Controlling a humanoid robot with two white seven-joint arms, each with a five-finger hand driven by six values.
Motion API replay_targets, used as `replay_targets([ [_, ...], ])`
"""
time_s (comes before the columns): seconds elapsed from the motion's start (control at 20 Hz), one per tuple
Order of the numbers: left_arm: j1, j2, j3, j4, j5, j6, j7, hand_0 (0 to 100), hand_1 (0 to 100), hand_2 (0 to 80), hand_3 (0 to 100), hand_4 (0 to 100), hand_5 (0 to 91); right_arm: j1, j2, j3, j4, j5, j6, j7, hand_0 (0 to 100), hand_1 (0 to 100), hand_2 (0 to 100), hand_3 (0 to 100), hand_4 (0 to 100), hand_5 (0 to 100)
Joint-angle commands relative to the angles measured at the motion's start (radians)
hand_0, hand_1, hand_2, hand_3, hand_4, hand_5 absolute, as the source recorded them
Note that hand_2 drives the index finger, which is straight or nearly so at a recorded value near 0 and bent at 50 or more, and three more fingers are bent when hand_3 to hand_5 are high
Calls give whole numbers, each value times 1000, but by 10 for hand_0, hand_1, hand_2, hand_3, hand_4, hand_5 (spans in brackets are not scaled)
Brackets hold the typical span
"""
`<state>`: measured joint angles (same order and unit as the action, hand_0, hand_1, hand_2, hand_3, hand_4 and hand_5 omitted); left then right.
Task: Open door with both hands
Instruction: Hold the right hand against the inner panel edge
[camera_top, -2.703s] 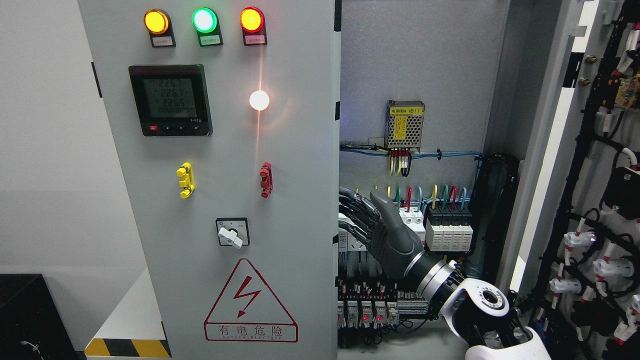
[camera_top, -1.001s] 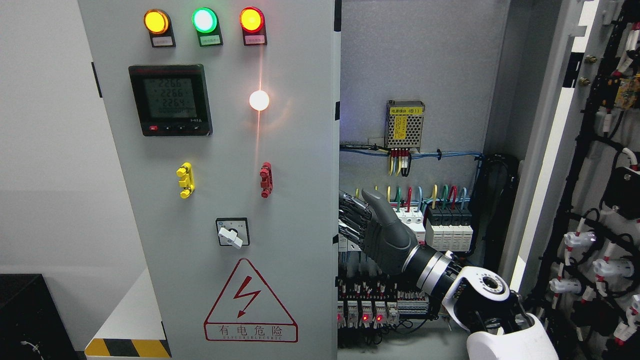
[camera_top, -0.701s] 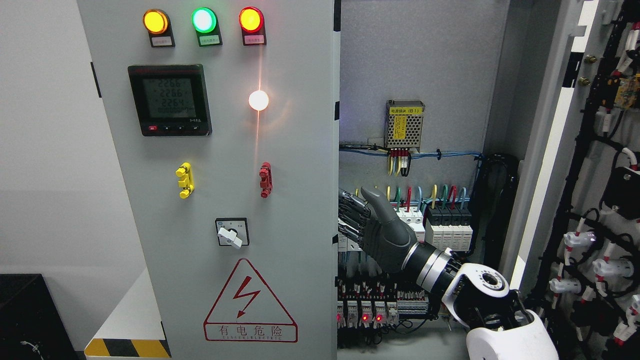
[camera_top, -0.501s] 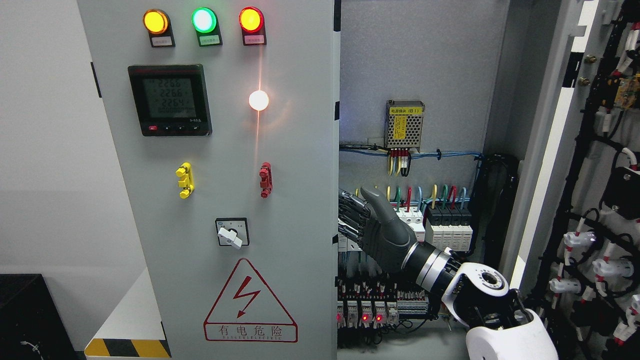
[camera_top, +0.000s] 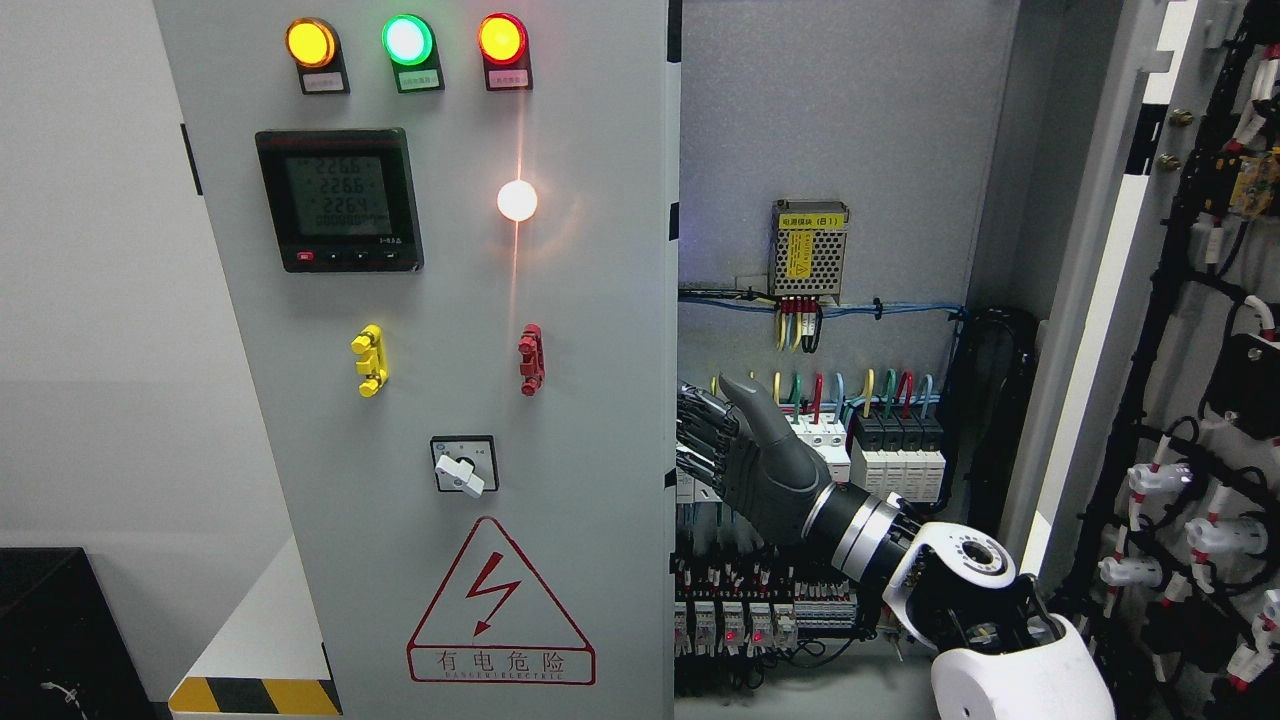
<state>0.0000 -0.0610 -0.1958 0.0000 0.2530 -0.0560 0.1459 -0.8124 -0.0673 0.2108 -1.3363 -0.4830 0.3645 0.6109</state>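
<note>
The cabinet's left door (camera_top: 450, 300) is a grey panel with three lamps, a meter and a rotary switch. It stands slightly ajar, its right edge (camera_top: 672, 300) toward me. My right hand (camera_top: 712, 440) comes in from the lower right and lies against that edge at mid height. Its dark fingers (camera_top: 700, 425) are stretched out, with their tips hidden behind the edge, and the thumb (camera_top: 750, 400) points up, off the panel. The right door (camera_top: 1100, 250) is swung wide open at the right. My left arm does not show.
Inside the cabinet are a power supply with a yellow label (camera_top: 809, 248), a row of breakers (camera_top: 885, 450) just behind my hand and terminal rows (camera_top: 740, 610) below. Cable harnesses (camera_top: 1200, 480) hang on the right door's inner side. A black box (camera_top: 50, 630) stands at the lower left.
My right hand has slid a little to the left, further behind the left door's edge, and the forearm has risen slightly. The left door has shifted very slightly to the left.
</note>
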Motion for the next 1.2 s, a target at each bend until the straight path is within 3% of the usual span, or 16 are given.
replay_targets([
  [0.0,32,1,1,-21,0,-1,0,0,0,0,0,0,0,-2,-2,2,12,1,-1,0,191,0,0,0,0,0],
  [0.75,32,0,-1,-23,2,-1,0,0,0,0,0,0,0,-7,1,4,11,1,-1,1,191,0,0,0,0,0],
  [1.15,32,-6,-1,-23,2,-1,0,0,0,0,0,0,0,-8,0,4,12,1,-1,36,191,0,0,0,0,0],
])
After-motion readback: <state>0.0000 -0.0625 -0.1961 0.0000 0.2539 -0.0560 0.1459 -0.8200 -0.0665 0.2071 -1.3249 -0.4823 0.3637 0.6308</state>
